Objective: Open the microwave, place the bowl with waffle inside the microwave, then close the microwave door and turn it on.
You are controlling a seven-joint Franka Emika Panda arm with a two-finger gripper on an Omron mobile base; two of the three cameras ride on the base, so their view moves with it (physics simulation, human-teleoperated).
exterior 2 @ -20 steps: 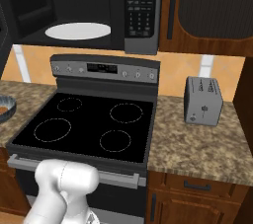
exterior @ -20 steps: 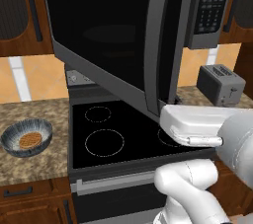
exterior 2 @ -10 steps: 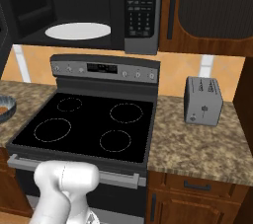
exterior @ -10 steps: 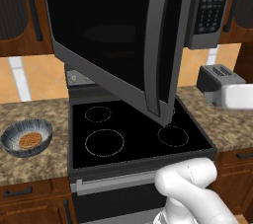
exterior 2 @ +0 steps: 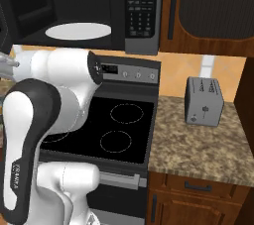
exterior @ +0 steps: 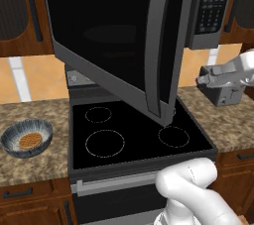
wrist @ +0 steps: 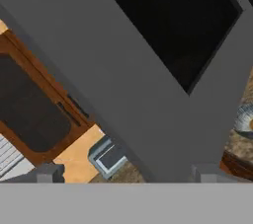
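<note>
**Door stands open; arm has swung off to the right, bowl still waiting on the left**

Start at the left of the left base view: the bowl (exterior: 27, 138) sits on the counter (exterior: 34, 169) left of the stove (exterior: 134, 140), with the waffle (exterior: 30, 140) lying flat inside it. Neither has shifted over the last second. In the hand view a sliver of the bowl shows at the right edge, past the door frame.

Moving right, the microwave door (exterior: 114, 35) hangs partly open, swung out over the stove, its handle edge nearest you. It stands at the same angle as a second ago. In the right base view the microwave (exterior 2: 99, 6) cavity is exposed and its white plate (exterior 2: 78, 31) is bare, so you can judge the opening step still under way and the loading step not yet begun.

What has changed is the arm. A second ago the hand was low, just under the door's lower corner; now you see it further right and higher, in front of the toaster (exterior: 225, 92). The right base view shows the upper links folded large across the left of the frame.

The fingers (wrist: 49, 172) show as two tips set wide apart, holding nothing, with the door's grey frame straight ahead of them.

Your next reach has to cross back left, against the inner side of that door, to push it further open.
</note>
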